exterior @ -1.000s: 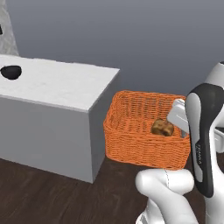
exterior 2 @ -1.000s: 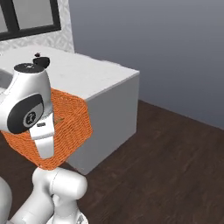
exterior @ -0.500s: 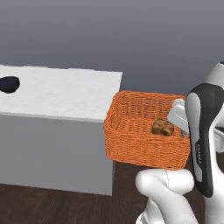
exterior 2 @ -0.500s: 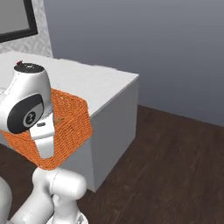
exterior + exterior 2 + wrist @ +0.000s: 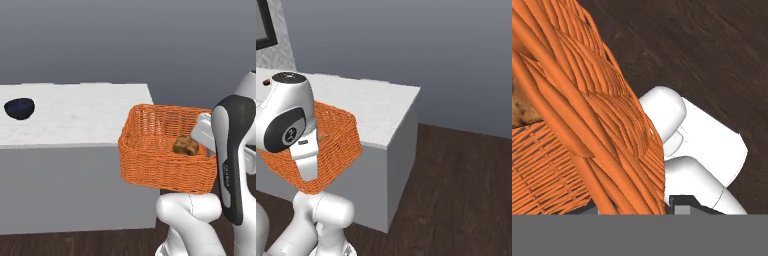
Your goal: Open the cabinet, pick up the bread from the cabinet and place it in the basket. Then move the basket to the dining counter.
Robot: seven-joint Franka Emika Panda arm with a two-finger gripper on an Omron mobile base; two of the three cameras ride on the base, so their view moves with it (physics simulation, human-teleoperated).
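Holding: gripper [image 5: 662, 210] pinches basket [image 5: 165, 160] wall; basket in the air beside counter [image 5: 75, 117]
Bread [image 5: 185, 145]: inside basket
Bowl [image 5: 19, 108]: on counter

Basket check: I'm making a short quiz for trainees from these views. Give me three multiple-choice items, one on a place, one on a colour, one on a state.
1. Where is the bread?
A. On the counter
B. Inside the basket
C. On the floor

2. What colour is the basket?
A. Blue
B. White
C. Orange

3. How is the basket placed?
A. Held in the air beside the dining counter
B. Resting on the counter
C. Lying on the floor

Answers:
1. B: the lump lies within its walls.
2. C: its weave is bright orange.
3. A: it hangs from the gripper beside the counter, floor below.
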